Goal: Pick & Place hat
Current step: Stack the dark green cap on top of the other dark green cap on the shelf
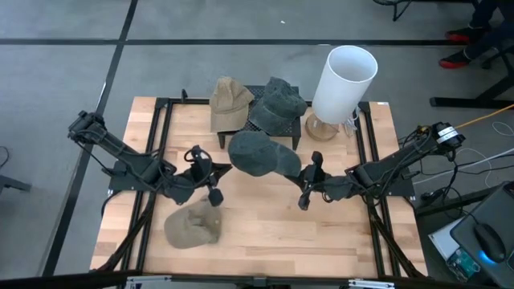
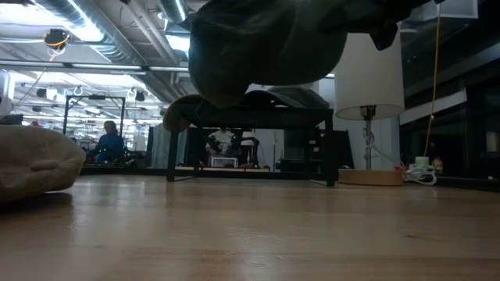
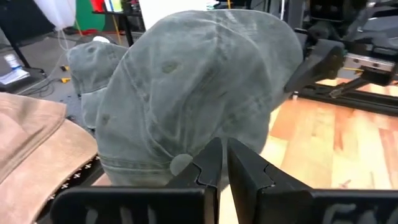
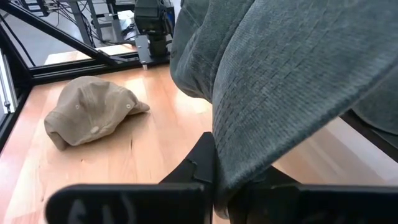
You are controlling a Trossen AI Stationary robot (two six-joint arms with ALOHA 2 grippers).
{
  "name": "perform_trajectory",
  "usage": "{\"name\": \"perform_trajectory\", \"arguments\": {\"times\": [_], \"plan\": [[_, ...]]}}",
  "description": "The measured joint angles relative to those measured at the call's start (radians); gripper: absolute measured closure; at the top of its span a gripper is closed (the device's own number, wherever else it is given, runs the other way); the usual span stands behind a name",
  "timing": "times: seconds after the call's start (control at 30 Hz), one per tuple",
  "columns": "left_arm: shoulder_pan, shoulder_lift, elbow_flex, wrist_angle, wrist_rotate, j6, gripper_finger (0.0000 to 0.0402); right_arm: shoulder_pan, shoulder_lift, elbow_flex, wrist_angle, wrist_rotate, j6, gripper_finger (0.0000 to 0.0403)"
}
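Seen from above: a wooden table (image 1: 265, 233) with two dark arms reaching inward. Held aloft between them, a grey-green cap (image 1: 255, 152), clear of the tabletop. Right gripper (image 1: 308, 178) pinched shut on the cap's brim, fabric draped over its fingers in the right wrist view. Left gripper (image 1: 210, 167) closed narrow at the cap's opposite edge, not yet pinching the fabric. Resting on the near left of the table, a tan cap (image 1: 193, 225), seemingly already placed. Waiting on a black rack (image 1: 299, 128) at the far side, another tan cap (image 1: 229, 100) and a dark grey cap (image 1: 277, 103), beside a white lamp (image 1: 342, 84). Judged mid-carry: pick done, setting down remaining.
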Motion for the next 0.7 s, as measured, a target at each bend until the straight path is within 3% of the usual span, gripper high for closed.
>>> {"name": "perform_trajectory", "arguments": {"times": [0.23,0.7], "plan": [[0.027,0.000,0.000,-0.023,0.009,-0.034,0.0339,0.000,0.000,0.000,0.021,0.000,-0.024,0.0387],[0.091,0.008,0.000,-0.068,0.065,-0.125,0.0194,0.000,0.000,0.000,0.020,-0.001,-0.021,0.0387]]}}
